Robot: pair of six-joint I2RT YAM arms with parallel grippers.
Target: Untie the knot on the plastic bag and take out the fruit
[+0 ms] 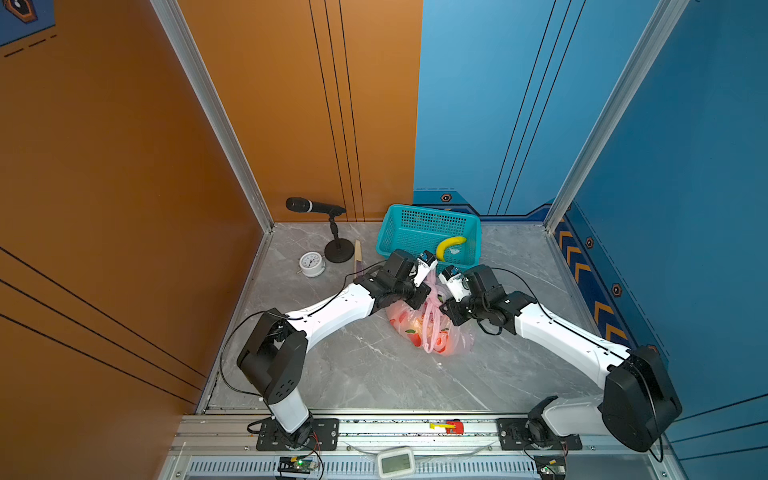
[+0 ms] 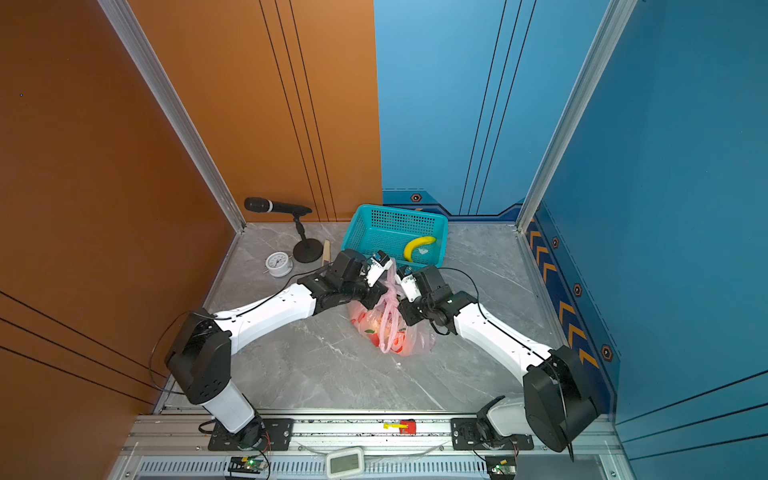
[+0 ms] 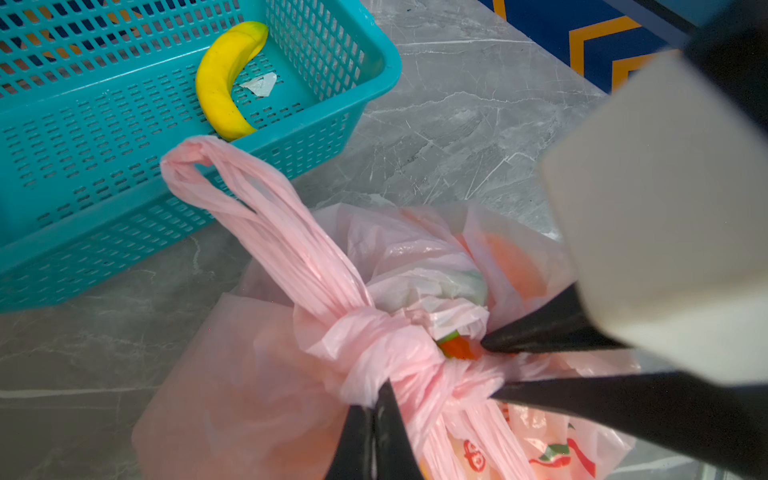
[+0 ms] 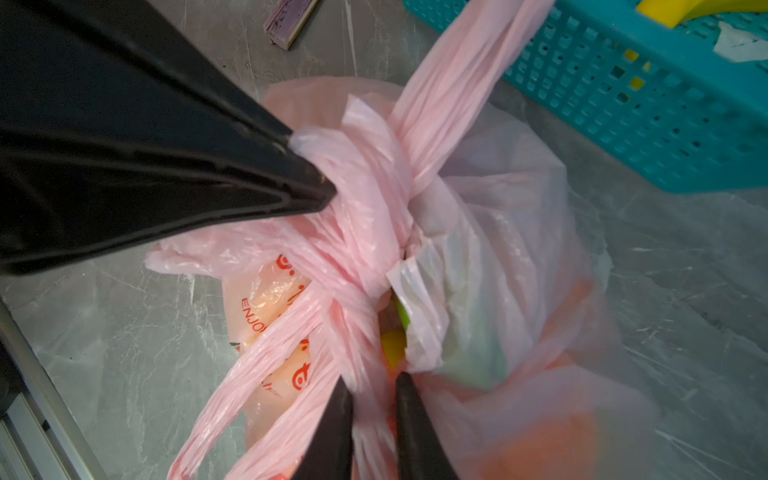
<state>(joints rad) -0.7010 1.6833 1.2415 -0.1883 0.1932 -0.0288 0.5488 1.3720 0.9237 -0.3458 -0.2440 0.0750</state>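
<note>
The grey marble table [image 1: 374, 374] is taken up at its far side by a teal basket [image 1: 388, 237], in which a banana [image 3: 224, 79] and a small white scrap are laid. The basket is judged to be set there to receive what is taken out. The plastic bag [image 1: 453, 338] is found at the middle of the table, just on the near side of the basket, between the two arms. The left gripper [image 3: 376, 415] is clamped shut on the left side of the knot [image 3: 374, 345]. The right gripper [image 4: 372, 386] is closing around a twisted strand of the plastic bag just right of it. Opposed holds of this kind are presumably taken so that the tie can be pulled apart. The knot is not yet undone. The fruit [image 3: 457, 347] is kept inside, glimpsed as orange and green through a small gap beside the knot.
</note>
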